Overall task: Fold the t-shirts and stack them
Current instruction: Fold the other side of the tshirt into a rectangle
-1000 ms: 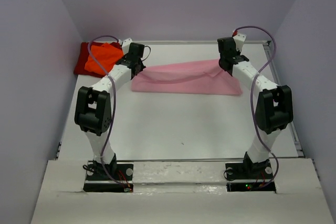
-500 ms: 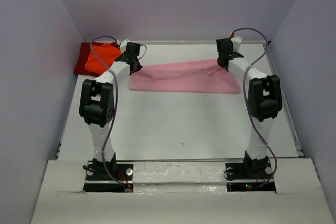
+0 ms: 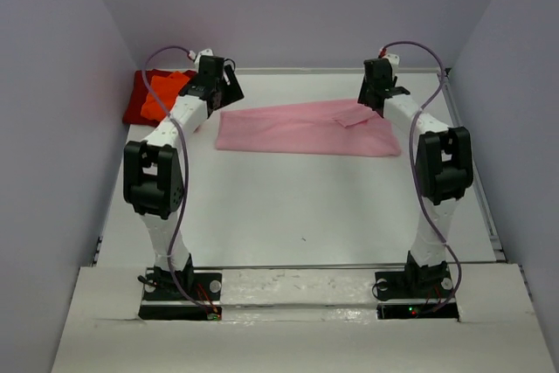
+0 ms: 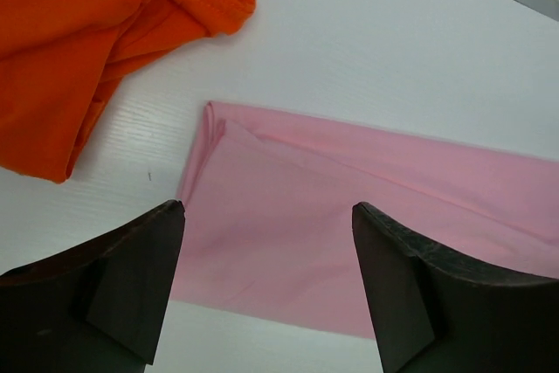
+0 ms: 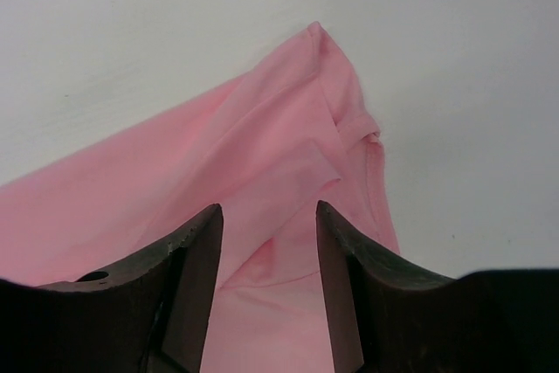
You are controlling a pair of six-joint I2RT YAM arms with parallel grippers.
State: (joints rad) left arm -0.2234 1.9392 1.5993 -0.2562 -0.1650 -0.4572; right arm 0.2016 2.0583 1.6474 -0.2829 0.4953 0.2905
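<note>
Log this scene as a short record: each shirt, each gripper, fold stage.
pink shirt: lying flat, folded into a long strip
orange shirt: crumpled at far left, lying on the dark red shirt
left gripper: open, over the strip's left end
right gripper: open, over the strip's right end
stage: pink shirt not yet stacked with the others

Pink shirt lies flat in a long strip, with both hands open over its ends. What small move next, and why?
Probably lower the right hand to pinch the right end of the pink shirt, ready for a crosswise fold. The shirt lies flat as a long strip, not yet a compact fold, and the right hand and left hand are open, holding nothing.
</note>
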